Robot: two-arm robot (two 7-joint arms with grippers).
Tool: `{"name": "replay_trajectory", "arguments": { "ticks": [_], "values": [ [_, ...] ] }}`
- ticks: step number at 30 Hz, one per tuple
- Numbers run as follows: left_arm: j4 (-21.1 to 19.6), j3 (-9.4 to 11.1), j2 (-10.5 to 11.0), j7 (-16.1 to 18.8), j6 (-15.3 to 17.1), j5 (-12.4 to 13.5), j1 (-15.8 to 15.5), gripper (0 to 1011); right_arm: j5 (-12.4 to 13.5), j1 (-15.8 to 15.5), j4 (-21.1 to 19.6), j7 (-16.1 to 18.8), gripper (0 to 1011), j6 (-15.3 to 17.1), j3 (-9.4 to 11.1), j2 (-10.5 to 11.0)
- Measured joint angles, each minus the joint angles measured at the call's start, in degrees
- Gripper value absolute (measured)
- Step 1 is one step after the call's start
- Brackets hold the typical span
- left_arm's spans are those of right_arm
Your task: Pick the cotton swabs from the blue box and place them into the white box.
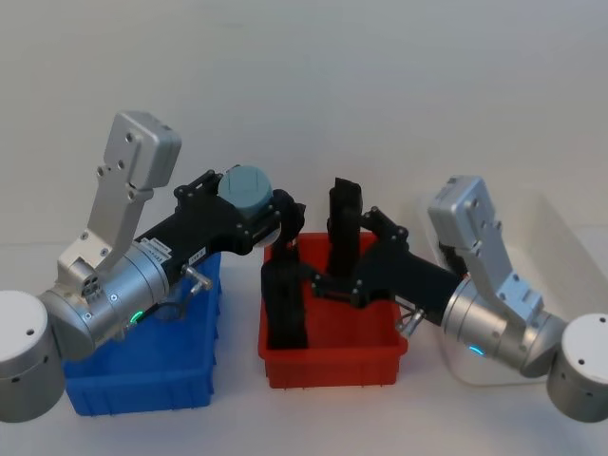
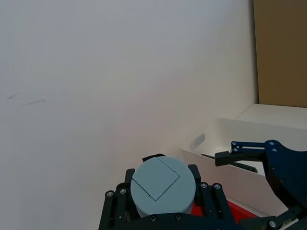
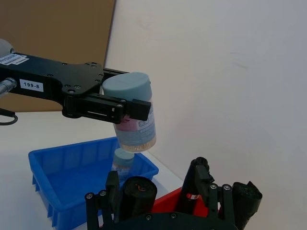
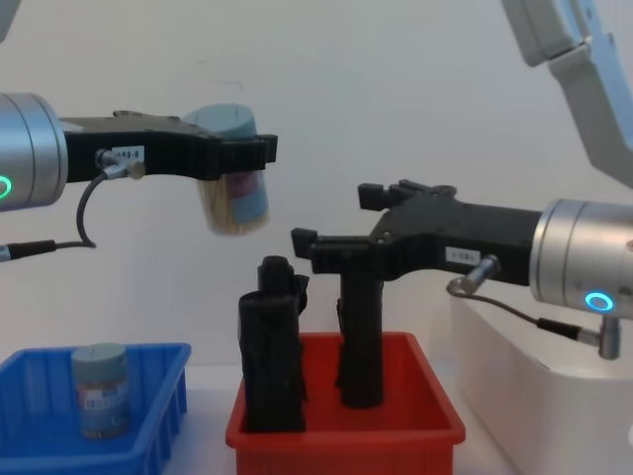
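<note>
A small clear cylindrical jar of cotton swabs with a pale grey-blue lid (image 3: 137, 130) hangs in the air in the upper left of the chest view. It sits between the fingers of the left pincer (image 4: 245, 153), lid up and slightly tilted. The black fingers (image 3: 136, 106) are pressed against the jar just under its lid, pinching it from both sides. In the head view this jar sits left of centre, between the bright blue open-top plastic box (image 4: 163, 401) and the red plastic bin (image 4: 346, 432).

A second jar of cotton swabs (image 4: 101, 389) stands upright inside the blue box, in the lower left of the chest view and well below the left pincer.

A white sticker on the left arm (image 3: 31, 86) reads "199-8". Both jars carry small labels with a reddish band, but their print is too small to read.

The right pincer (image 1: 347, 256) hangs over the red bin near the middle of the head view. Its fingers are spread, with a tall black roll (image 4: 361, 336) standing between them. Another black roll (image 4: 272, 351) stands just beside it in the same bin. The large white plastic tub (image 4: 514, 391) rests on the desk (image 1: 237, 427) at the right edge.
</note>
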Motion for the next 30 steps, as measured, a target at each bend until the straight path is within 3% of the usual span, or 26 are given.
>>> {"name": "replay_trajectory", "arguments": {
  "ticks": [30],
  "values": [
    [-0.27,0.36,0.24,-1.39,-0.01,-0.66,0.5,665,-0.88,1.81,1.7,-0.49,1002,2.09,-2.68,-2.65]
  ]
}}
